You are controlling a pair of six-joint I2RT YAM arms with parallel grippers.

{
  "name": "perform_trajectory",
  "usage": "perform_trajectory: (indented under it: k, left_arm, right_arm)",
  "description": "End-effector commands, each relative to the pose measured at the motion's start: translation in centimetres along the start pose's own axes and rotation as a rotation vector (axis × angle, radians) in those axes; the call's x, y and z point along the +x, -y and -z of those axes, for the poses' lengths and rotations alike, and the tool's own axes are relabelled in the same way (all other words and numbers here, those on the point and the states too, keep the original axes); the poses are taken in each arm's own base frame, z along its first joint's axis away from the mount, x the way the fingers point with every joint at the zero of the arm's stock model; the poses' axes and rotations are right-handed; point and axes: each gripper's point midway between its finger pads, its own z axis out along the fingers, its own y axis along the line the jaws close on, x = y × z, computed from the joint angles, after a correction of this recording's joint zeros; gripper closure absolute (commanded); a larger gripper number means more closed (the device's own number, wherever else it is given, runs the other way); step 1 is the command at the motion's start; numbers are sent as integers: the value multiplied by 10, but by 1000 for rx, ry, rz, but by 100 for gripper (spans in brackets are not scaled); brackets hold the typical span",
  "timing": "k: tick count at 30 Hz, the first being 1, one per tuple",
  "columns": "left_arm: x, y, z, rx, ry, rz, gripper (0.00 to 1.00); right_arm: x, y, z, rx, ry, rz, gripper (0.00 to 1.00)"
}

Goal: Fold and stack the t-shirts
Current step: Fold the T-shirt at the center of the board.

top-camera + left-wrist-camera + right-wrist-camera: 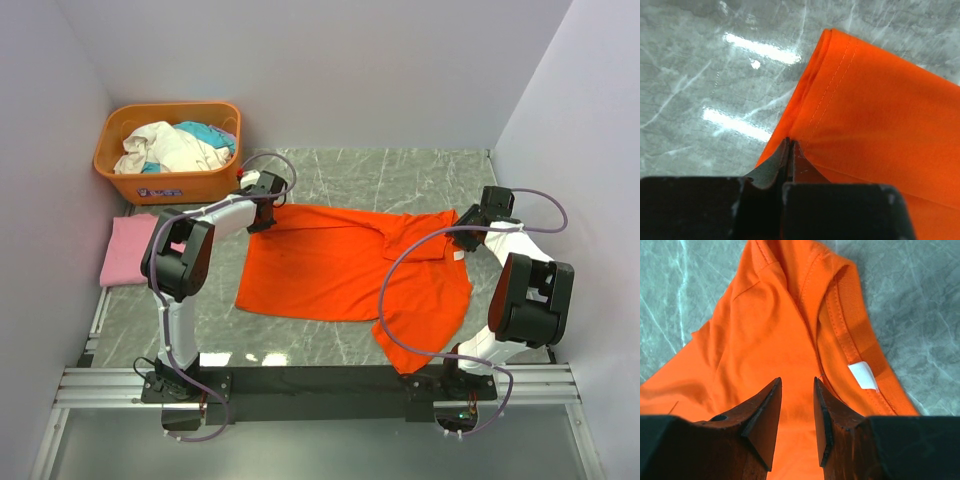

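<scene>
Left hand (789, 146) clamped on the edge of the orange-red t-shirt (330, 265); right hand (797, 390), fingers apart, over its collar (840, 322). Judged best: grip the collar firmly, then lift both ends evenly.

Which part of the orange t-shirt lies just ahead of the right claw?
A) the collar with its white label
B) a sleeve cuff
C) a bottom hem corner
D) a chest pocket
A: in the right wrist view the right claw sits open over the orange t-shirt, pointing at its ribbed collar, with the white label sewn just inside.
</scene>
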Motion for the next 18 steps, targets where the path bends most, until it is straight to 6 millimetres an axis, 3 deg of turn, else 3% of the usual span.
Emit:
perform_trajectory:
  k: [1,8,18]
  left_arm:
    - [-35,-4,21,-19,89,-13,99]
    - [-36,-12,21,-43,86,-73,99]
    - [-43,-23,13,-67,78,-116,99]
  right_arm:
    - [-16,2,0,20,43,7,61]
    - [-30,5,1,62,71,21,61]
    - [-41,11,-17,133,39,29,60]
